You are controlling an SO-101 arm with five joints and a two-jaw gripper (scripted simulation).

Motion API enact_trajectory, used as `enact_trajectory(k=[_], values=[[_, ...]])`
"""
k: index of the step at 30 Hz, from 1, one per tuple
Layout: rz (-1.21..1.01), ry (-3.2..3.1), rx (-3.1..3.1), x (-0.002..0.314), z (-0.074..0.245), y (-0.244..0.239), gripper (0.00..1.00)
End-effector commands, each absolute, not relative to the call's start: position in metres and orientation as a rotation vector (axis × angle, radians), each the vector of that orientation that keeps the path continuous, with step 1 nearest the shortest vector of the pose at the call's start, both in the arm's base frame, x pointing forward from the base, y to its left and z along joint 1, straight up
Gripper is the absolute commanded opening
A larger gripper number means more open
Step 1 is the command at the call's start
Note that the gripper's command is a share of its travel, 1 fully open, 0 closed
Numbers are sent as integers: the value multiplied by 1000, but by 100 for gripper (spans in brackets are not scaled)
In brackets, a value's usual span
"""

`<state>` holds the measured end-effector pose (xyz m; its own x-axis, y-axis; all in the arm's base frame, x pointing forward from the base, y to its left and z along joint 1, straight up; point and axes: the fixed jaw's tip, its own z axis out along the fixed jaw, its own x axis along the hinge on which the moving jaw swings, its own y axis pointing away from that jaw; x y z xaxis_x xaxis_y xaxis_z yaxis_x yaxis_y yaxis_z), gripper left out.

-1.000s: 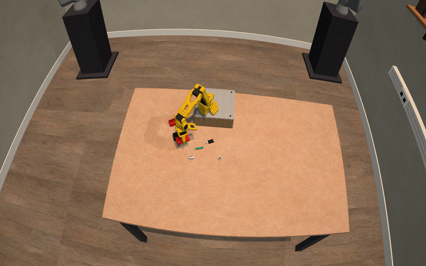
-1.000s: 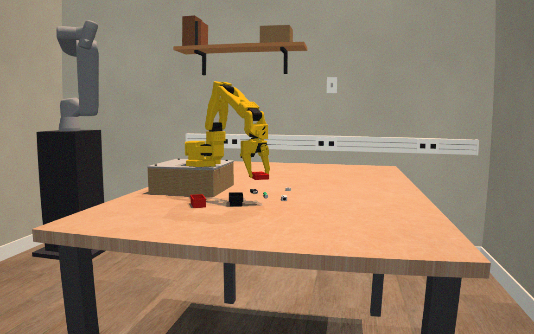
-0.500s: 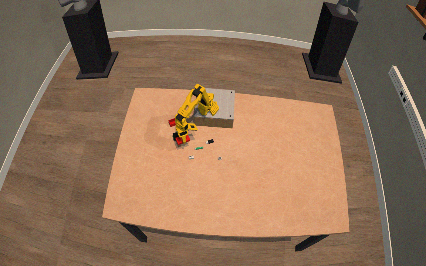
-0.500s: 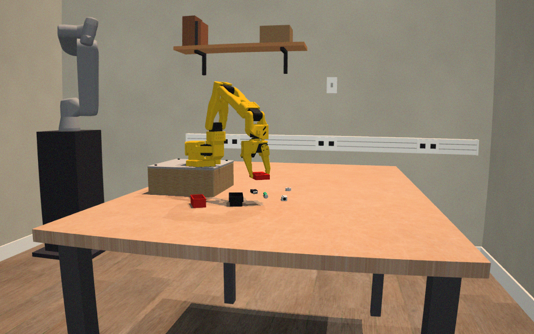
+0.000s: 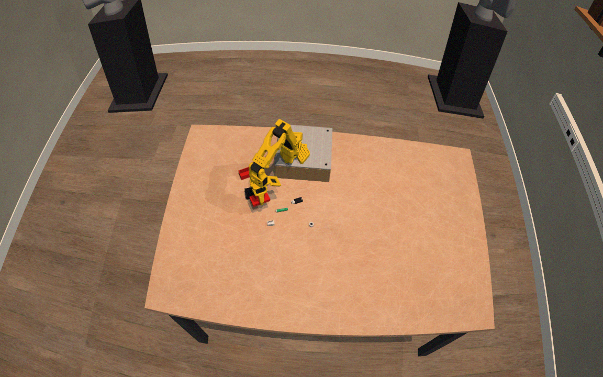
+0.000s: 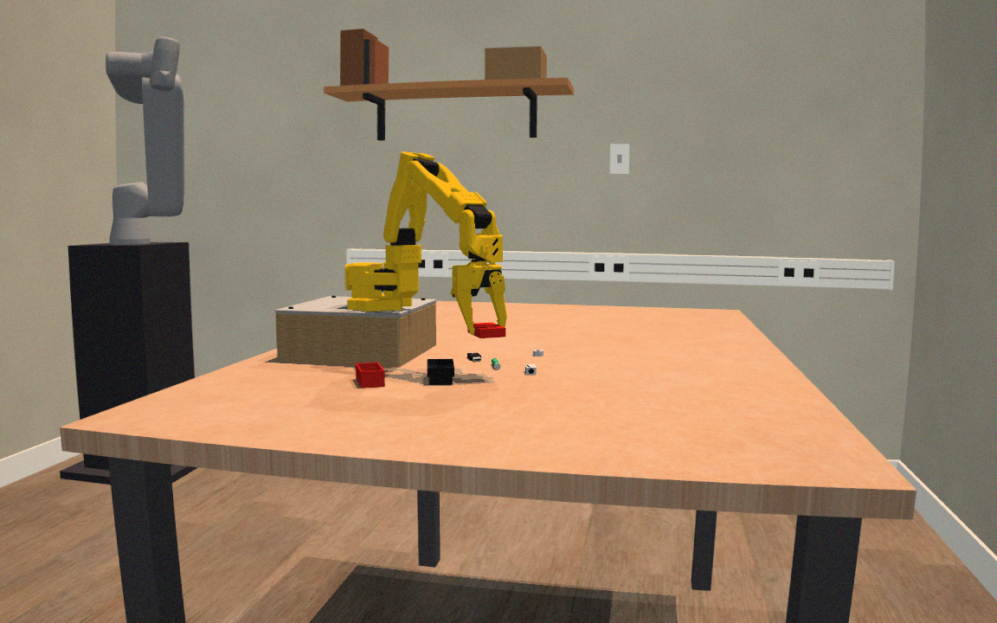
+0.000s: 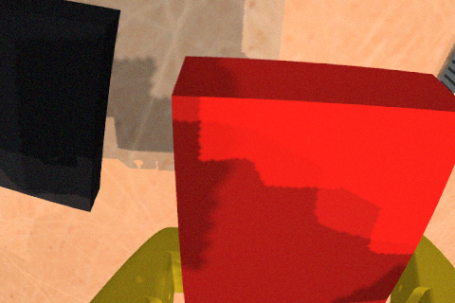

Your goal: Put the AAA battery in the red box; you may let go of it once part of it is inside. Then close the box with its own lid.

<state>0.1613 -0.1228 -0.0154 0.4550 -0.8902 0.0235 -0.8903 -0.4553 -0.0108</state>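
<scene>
My gripper (image 6: 489,324) is shut on the flat red lid (image 6: 489,330) and holds it a little above the table. In the wrist view the red lid (image 7: 303,203) fills the middle between my two yellow fingers. The open red box (image 6: 369,374) stands on the table to the left, near the grey base block; it also shows in the overhead view (image 5: 243,173).
A black box (image 6: 440,370) stands on the table just left of the held lid, also in the wrist view (image 7: 53,101). A black USB stick (image 5: 297,200), a small white part (image 5: 270,223) and a nut (image 5: 310,224) lie near the battery. The grey base block (image 5: 310,152) is behind.
</scene>
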Motion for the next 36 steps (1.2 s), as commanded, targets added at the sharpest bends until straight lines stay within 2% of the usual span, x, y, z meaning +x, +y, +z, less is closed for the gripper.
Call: enact_trajectory(k=[1, 36], values=[[-2, -1640, 2680, 159, -21, -118, 21], [-2, -1640, 2680, 156, -23, -116, 21]])
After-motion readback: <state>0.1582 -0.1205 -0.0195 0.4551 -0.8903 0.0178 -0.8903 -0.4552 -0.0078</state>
